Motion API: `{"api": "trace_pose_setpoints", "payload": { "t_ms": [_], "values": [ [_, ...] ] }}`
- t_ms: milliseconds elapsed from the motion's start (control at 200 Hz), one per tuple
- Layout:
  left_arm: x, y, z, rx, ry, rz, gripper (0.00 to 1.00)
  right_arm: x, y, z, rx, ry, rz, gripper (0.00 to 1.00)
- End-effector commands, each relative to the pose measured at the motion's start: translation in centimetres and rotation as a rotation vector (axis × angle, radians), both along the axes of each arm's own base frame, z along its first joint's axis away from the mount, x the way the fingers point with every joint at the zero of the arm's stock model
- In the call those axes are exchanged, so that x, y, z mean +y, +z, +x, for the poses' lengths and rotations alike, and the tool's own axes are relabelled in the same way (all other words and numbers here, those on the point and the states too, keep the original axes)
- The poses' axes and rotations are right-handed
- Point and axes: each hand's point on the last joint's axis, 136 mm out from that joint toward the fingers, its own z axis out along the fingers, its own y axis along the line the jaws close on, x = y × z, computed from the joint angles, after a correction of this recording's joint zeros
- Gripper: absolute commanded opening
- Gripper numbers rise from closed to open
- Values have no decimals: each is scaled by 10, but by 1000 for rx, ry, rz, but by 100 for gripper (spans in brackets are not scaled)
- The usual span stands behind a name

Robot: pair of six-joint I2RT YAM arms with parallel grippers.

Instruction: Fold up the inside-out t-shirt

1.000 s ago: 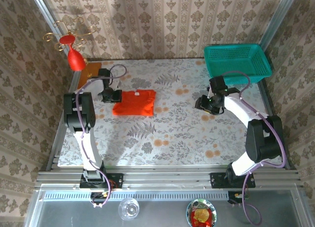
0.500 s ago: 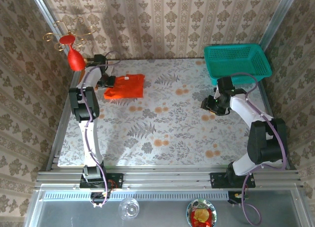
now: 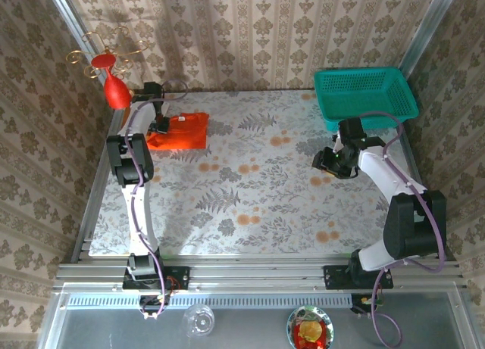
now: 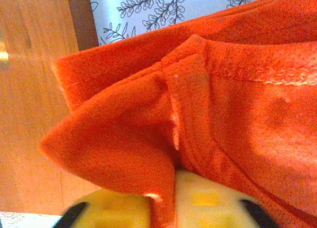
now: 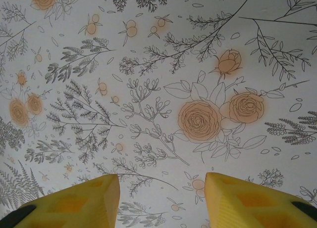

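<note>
The folded orange-red t-shirt (image 3: 186, 132) sits at ten o'clock on the table (image 3: 250, 213), its left edge over the orange board (image 4: 29, 114). The left gripper (image 4: 166, 188) has a flap between its yellow fingers, but I cannot tell whether it is pinched or loose. If that arm draws off with cloth caught, I'd expect the fold to drag open, or the nearby red ornament (image 3: 115, 91) to get knocked. The right gripper (image 5: 161, 181), at three o'clock, hangs with jaws apart over bare tabletop.
</note>
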Motion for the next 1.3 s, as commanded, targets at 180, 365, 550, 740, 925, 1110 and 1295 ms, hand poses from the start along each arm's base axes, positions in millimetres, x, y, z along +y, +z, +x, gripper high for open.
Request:
{"api": "trace_pose_setpoints", "payload": {
  "t_ms": [180,365,550,740,925,1110,1295],
  "values": [
    [-13,48,-1,-81,-22,18,44,-2,17,-6,-25,10,-5,49],
    [-22,86,-8,-146,-28,37,51,-6,21,-7,-38,13,-23,50],
    [-35,107,-29,-192,-25,26,68,-22,27,-6,-71,7,-102,56],
    [-51,112,-64,-237,-2,-25,99,-33,34,0,-157,-1,-158,94],
    [-57,98,-107,-280,71,-110,100,-48,25,6,-196,-36,-241,100],
    [-45,74,-152,-373,179,-141,100,-75,3,15,-230,-76,-394,100],
    [-21,64,-188,-476,244,-100,99,-90,-6,26,-347,-108,-492,100]
  ]
}}
